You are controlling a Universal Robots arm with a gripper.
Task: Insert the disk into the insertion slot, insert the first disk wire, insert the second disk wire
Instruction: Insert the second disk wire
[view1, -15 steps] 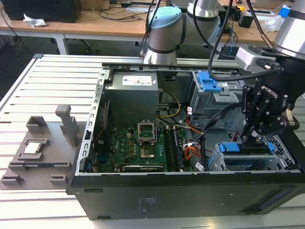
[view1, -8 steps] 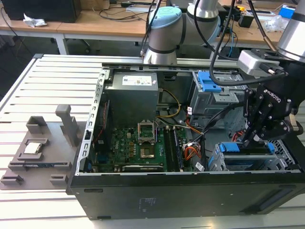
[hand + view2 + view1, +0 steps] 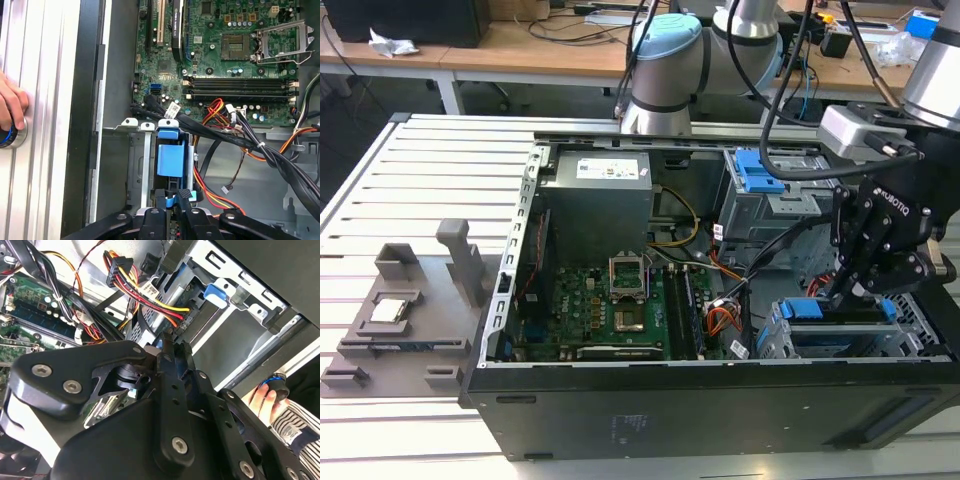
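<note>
The disk [image 3: 840, 335] lies in the insertion slot [image 3: 775, 338], the low metal cage at the case's front corner on the exterior view's right. Its blue carrier handle [image 3: 169, 157] shows in the first wrist view. My gripper [image 3: 847, 298] hangs right over the disk's back end. Its fingers [image 3: 186, 196] stand close together, slightly open. Red, yellow and black wires [image 3: 160, 302] lead to a loose connector away from the fingers. In the second wrist view the gripper [image 3: 172, 342] points at the disk's back end.
A taller cage with a blue latch [image 3: 760, 175] stands behind. The motherboard [image 3: 610, 300] and a power supply [image 3: 595, 205] fill the case's middle, and black cable bundles [image 3: 240, 140] cross beside the cage. A person's hand [image 3: 10, 107] rests on a round button outside the case.
</note>
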